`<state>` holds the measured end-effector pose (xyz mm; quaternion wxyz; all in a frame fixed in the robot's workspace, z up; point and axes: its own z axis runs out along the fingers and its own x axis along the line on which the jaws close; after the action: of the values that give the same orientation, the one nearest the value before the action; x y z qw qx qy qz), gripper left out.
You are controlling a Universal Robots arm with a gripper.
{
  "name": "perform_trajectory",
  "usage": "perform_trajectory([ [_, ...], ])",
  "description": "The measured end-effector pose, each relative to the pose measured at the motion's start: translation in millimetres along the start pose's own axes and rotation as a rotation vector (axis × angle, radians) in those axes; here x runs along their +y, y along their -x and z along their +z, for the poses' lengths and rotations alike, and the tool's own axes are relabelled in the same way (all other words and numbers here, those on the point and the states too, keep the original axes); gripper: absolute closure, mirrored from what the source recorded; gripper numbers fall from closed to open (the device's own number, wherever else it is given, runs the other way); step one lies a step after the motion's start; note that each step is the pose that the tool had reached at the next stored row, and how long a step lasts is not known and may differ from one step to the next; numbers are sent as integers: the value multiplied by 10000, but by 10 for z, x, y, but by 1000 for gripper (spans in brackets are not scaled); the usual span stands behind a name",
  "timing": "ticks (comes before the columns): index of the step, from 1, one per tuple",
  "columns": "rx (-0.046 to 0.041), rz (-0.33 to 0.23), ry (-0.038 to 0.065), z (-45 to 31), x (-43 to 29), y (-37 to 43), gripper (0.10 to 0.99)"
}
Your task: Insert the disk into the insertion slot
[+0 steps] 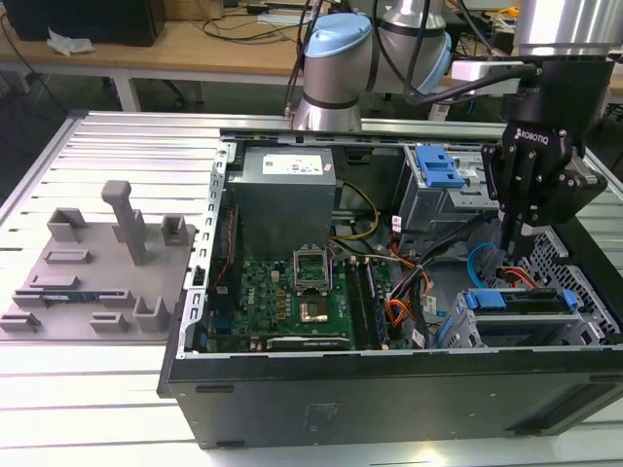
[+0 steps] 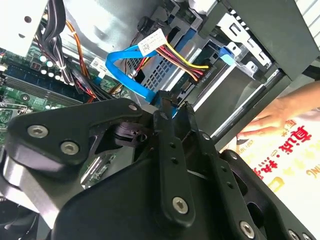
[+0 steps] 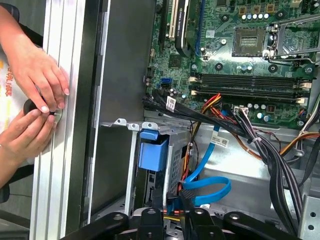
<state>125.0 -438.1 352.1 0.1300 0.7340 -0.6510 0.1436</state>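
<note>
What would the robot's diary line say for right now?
gripper: over drive cage | disk: blue carrier end showing in insertion slot | person's hands: on table beside case

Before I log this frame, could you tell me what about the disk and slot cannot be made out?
Body of the disk: first wrist view, hidden inside the insertion slot; its blue end shows.
Its depth: exterior view, the cage wall blocks it.
Dark item under a person's hands: first wrist view, covered by them.
</note>
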Motion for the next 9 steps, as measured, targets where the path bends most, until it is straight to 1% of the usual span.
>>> perform_trajectory([
  [1,0,-8,-4,3,-1,1,831],
  [2,0,-15,-6,4,-1,2,898],
  [3,1,-22,-9,7,-2,3,925],
  [7,1,-36,-15,8,-3,4,925],
  [9,-7,-29,-5,12,-16,-1,925],
])
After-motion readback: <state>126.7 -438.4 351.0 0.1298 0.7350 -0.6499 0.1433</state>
